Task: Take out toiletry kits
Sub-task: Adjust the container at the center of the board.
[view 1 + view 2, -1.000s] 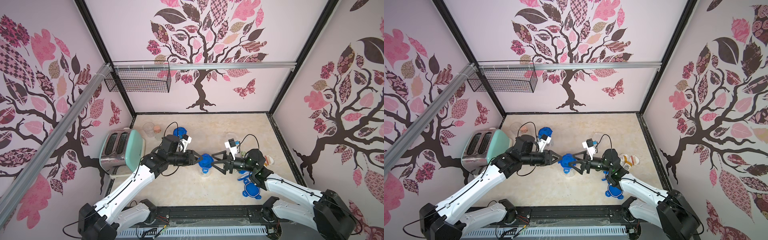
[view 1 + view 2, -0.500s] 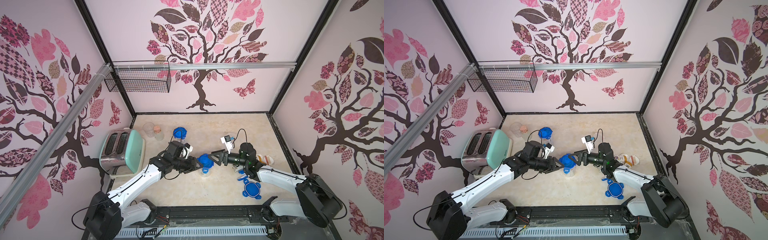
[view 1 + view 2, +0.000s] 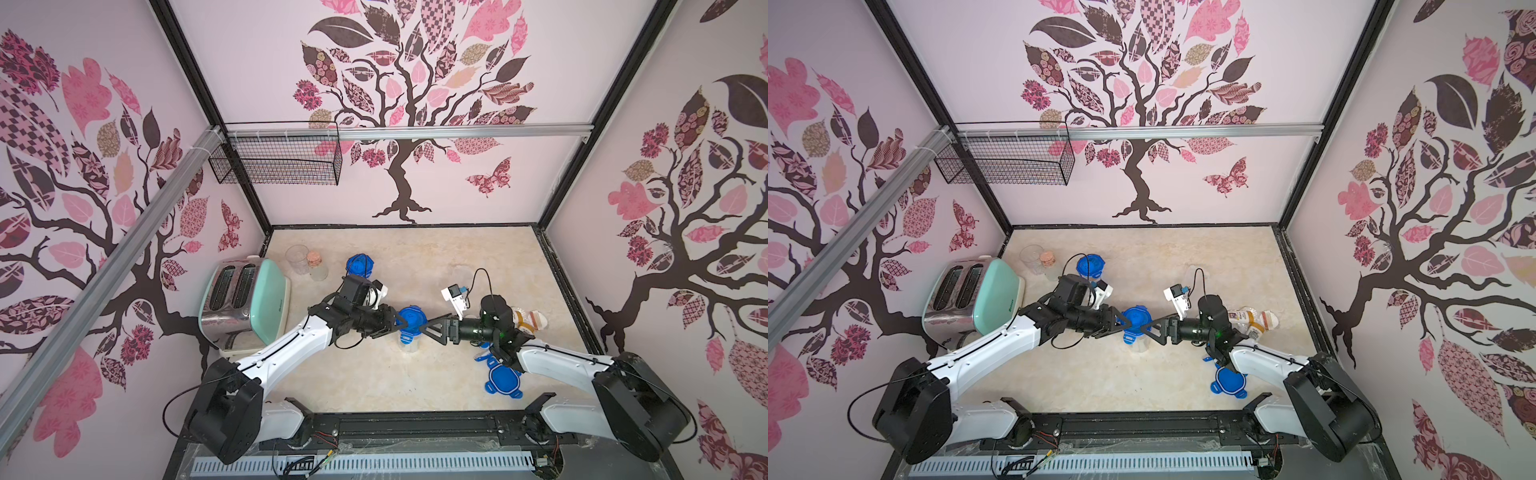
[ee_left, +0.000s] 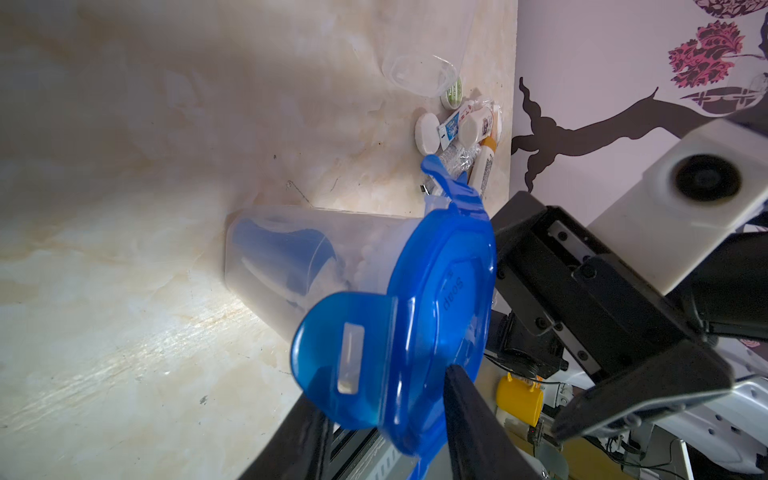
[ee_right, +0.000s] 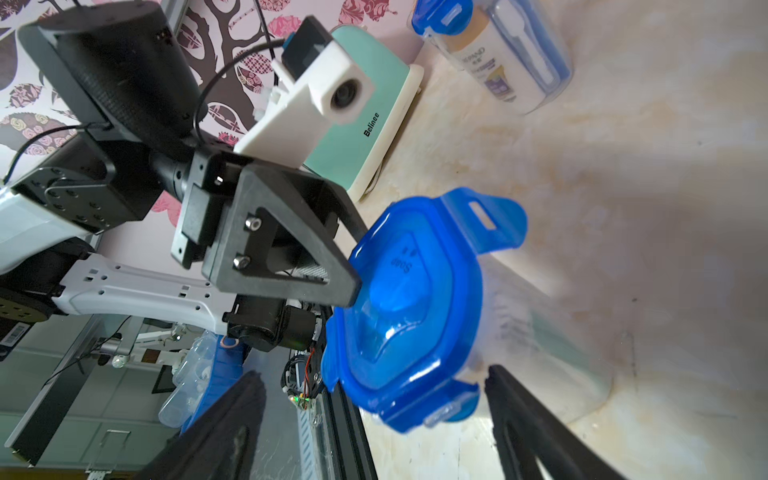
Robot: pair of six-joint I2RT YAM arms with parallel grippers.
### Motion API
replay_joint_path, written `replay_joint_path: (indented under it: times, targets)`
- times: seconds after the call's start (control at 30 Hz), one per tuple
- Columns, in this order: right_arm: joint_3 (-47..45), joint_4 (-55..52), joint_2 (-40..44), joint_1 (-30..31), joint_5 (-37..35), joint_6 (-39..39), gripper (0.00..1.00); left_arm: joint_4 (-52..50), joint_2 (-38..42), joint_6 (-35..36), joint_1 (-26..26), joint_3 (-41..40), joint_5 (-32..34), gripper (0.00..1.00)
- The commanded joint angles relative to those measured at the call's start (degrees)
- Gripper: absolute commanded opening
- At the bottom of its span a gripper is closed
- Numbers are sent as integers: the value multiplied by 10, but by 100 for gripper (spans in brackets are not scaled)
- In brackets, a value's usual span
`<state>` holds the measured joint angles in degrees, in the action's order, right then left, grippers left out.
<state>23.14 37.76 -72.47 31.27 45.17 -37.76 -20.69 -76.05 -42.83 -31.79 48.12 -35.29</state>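
Beige tabletop (image 4: 124,332), L wrist view: toiletry kits (image 4: 461,129) part-hidden, top views: also part-hidden.

Enclosure had 3 pale pink walls, the back wall (image 3: 540,187) carrying a big tree mural (image 3: 401,183) w/ dark trunk, patterned pink & brown leaves, plus a butterfly (image 3: 490,179); side walls showed similar trees. Black frame posts (image 3: 193,83) ran up the corners. An aluminium rail (image 3: 457,132) crossed the back wall, a 2nd rail (image 3: 104,278) ran along the L wall; a black wire basket (image 3: 278,160) hung where they met. The table (image 3: 415,249) was beige, marble-look, evenly lit, w/ a mint-green toaster (image 3: 266,299) at its L edge.
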Motion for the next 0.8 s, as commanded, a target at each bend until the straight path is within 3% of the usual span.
replay_joint_path:
  times: [0.0, 0.77]
  targets:
    - [-6, 17, 19, 14, 22, -6, 86, 12, -23, 19, 3, 12, 3, 43]
    - [24, 120, -44, 77, 24, -34, 86, 25, -103, 37, 8, 48, -21, 41]
